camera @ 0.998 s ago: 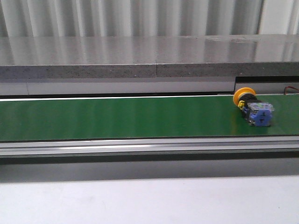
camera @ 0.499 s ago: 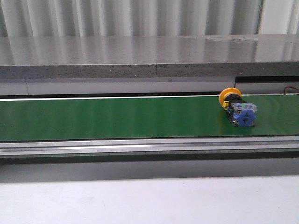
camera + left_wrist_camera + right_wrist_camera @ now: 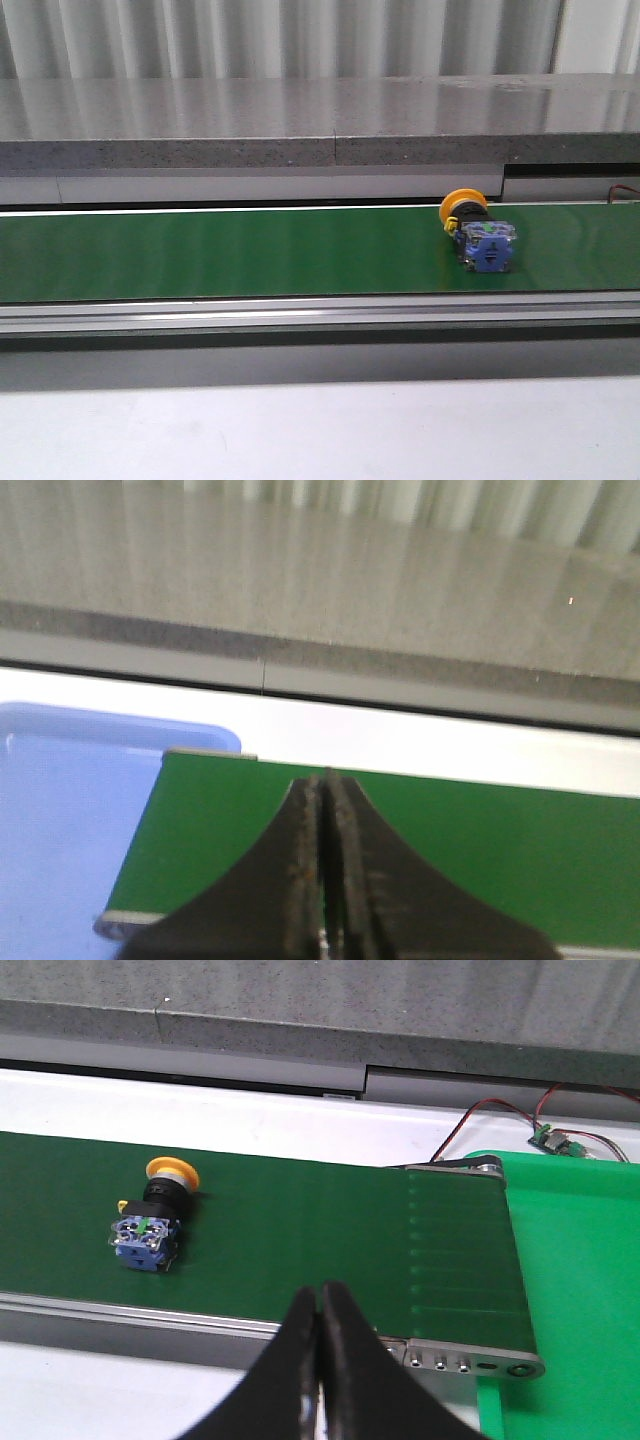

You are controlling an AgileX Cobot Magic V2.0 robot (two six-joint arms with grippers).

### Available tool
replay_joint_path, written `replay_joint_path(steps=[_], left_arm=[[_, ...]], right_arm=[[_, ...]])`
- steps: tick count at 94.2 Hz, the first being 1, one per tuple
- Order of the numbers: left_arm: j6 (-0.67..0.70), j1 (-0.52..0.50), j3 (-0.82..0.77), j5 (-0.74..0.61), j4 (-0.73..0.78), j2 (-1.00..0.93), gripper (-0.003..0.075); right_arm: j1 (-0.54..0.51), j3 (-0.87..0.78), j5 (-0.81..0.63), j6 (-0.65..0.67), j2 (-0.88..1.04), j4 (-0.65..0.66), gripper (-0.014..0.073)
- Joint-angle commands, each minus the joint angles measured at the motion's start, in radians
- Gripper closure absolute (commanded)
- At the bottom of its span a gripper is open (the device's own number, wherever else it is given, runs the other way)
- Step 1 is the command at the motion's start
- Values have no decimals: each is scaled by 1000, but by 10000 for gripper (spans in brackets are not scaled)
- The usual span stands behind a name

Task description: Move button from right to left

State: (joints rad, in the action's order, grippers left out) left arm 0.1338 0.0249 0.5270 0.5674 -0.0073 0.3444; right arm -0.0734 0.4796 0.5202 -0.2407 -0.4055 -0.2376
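Note:
The button [image 3: 476, 233] has a yellow cap, a black body and a blue contact block. It lies on its side on the green conveyor belt [image 3: 250, 250], right of the middle; it also shows in the right wrist view [image 3: 152, 1222]. My right gripper [image 3: 320, 1295] is shut and empty, above the belt's near rail, well apart from the button. My left gripper [image 3: 324, 785] is shut and empty above the belt's left end [image 3: 200, 820]. Neither gripper shows in the front view.
A blue tray [image 3: 60, 830] stands beside the belt's left end. A green tray [image 3: 570, 1290] lies past the belt's right end, with a small circuit board and wires [image 3: 555, 1140] behind it. A grey ledge [image 3: 320, 120] runs behind the belt.
The button has moved left along the belt, keeping the same pose. No gripper has touched it.

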Motion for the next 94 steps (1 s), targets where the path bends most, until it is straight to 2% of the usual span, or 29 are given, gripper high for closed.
replay_joint_path(steps=[1, 18, 56, 65, 70, 77, 82, 87, 94], left_arm=[[5, 4, 110, 63, -14, 105, 740], [5, 4, 200, 195, -14, 260, 740], [5, 4, 202, 207, -14, 371, 739], [4, 4, 202, 211, -14, 373, 715], [2, 4, 202, 216, -14, 373, 663], [2, 4, 202, 223, -14, 373, 538], [2, 4, 202, 227, -14, 373, 416], [2, 4, 202, 229, -14, 373, 253], [13, 4, 202, 227, -14, 373, 66]], right_arm=[[1, 27, -68, -6, -4, 2, 662], [1, 27, -68, -6, -4, 2, 662], [1, 27, -68, -6, -4, 2, 662], [1, 27, -68, -6, -4, 2, 662], [1, 27, -68, -6, -4, 2, 662], [1, 27, -68, -6, -4, 2, 662], [1, 27, -68, -6, -4, 2, 662], [1, 27, -68, -6, -4, 2, 662], [1, 27, -68, -6, -4, 2, 662]])
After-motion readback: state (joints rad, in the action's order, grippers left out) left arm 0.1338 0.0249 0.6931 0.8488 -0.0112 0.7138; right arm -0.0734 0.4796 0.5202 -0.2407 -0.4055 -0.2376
